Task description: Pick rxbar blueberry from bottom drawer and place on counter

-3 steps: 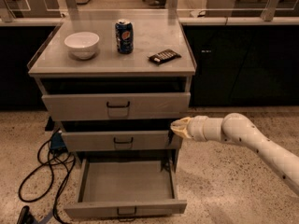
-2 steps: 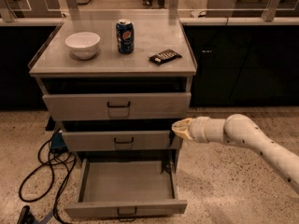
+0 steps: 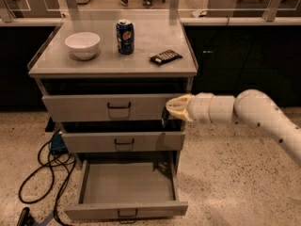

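Down front, the bottom drawer [image 3: 127,210] stands pulled right out, and its floor shows nothing on it. Cables [image 3: 42,173] snake across the floor to its left.

Up a level, the gripper [image 3: 170,111] hangs at the cabinet's right front corner, level with the top drawer [image 3: 84,107] and just above the middle drawer [image 3: 141,141]. The jaws look pinched nearly together on a thin dark slip that dangles below the tips. That reads as the rxbar [image 3: 165,118], held by one end, clear of the drawer and not yet on the counter [image 3: 141,41].

Here's the danger. A hold on one end is thin, so any quick swing upward could let the rxbar slide out and drop into the open drawer or onto the floor. The gripper also sits tight against the top drawer's front, under the counter's lip. A straight lift risks clipping that edge, so it likely needs to back away first.

Up top, the landing zone is busy with a bowl [image 3: 83,45] on the left, a can [image 3: 125,36] in the middle and another bar [image 3: 165,57] near the right. A careless set-down could knock the can over or land on that bar.
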